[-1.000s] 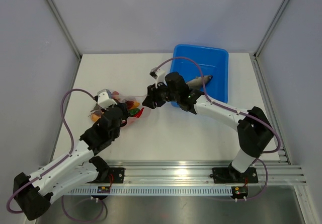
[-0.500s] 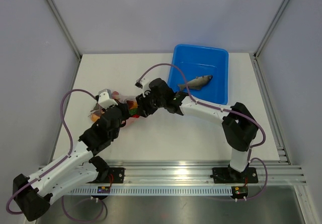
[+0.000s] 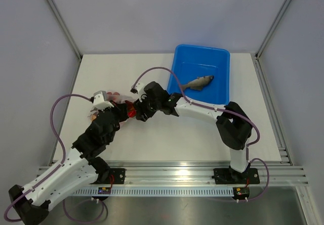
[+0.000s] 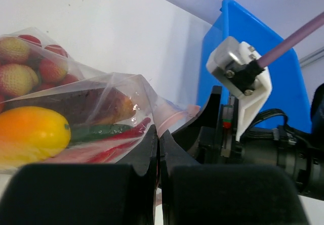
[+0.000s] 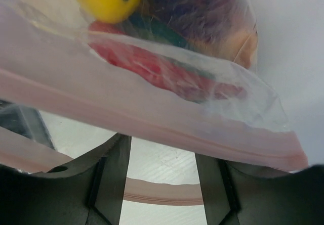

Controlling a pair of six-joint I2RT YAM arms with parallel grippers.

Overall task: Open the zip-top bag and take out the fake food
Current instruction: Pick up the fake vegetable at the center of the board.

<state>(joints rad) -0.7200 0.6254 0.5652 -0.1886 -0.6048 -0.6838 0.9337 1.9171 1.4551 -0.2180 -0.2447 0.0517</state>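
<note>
The zip-top bag (image 4: pixel 76 108) is clear plastic with a pink zipper strip (image 5: pixel 152 121) and lies at the left of the table (image 3: pixel 112 98). Fake food shows inside it: a yellow-orange piece (image 4: pixel 30 131), several red-and-yellow lychees, a green cucumber (image 4: pixel 101 130) and a red pepper (image 5: pixel 147 65). My left gripper (image 4: pixel 158 136) is shut on the bag's edge by the zipper. My right gripper (image 5: pixel 162 184) is open at the bag's mouth, one lip of the strip running across the gap between its fingers (image 5: pixel 115 179). A grey fish (image 3: pixel 198 82) lies in the blue tub (image 3: pixel 202 48).
The blue tub stands at the back right, its near wall (image 4: pixel 238 38) just behind the right gripper's body. White walls with metal posts close off the table's left, right and back sides. The rail with the arm bases (image 3: pixel 177 177) runs along the near edge.
My right arm has moved down and a little left at the bag's mouth, and its jaws have widened. The left arm has shifted slightly, still holding the bag.
</note>
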